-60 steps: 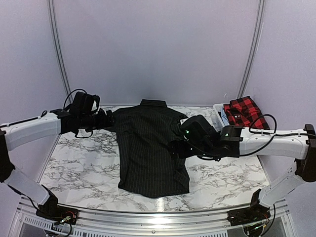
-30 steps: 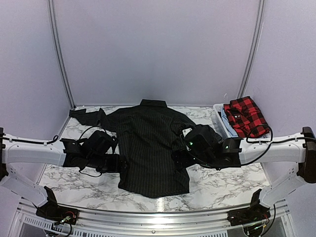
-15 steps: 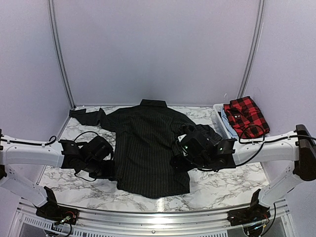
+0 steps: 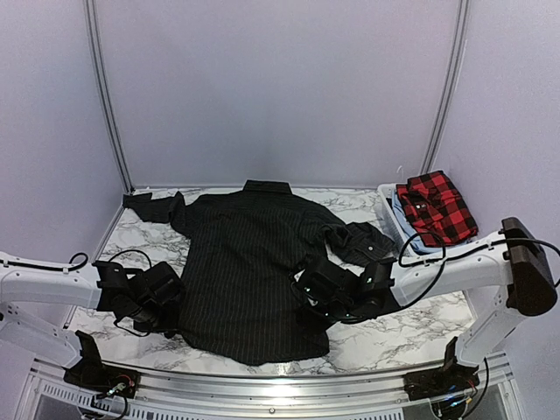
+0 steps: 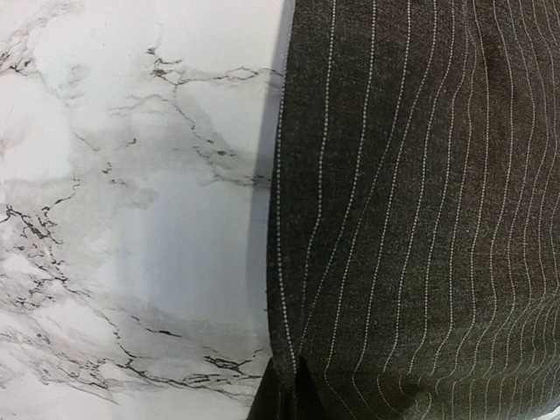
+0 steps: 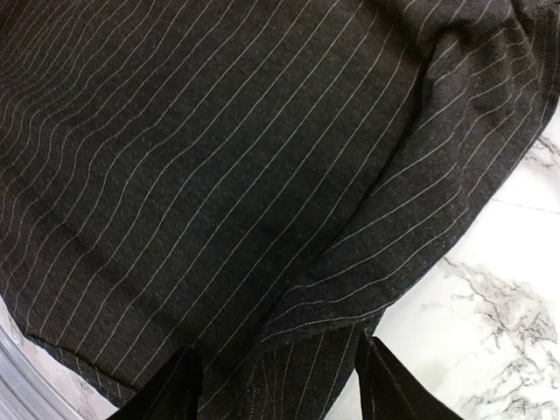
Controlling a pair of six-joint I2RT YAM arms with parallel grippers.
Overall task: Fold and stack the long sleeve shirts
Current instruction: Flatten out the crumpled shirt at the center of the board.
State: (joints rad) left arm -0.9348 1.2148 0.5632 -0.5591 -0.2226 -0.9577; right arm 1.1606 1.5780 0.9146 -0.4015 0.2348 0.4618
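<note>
Left gripper (image 4: 175,308) is pressed together on the left side edge of the black shirt (image 4: 245,271), where the cloth gathers into a small fold. The right gripper (image 6: 278,352) is spread, its two dark fingers (image 6: 179,394) straddling the folded right side edge.

Three shirts show. The black one, a matte weave with thin pale pinstripes, lies flat across the middle of the white, grey-veined marble table (image 4: 394,328), collar (image 4: 267,186) at the far side. One sleeve (image 4: 149,207) stretches far left; the other (image 4: 359,238) is crumpled at right. The red-and-black checked shirt (image 4: 435,206) lies folded on a light blue one in a white basket (image 4: 391,214) at far right.
</note>
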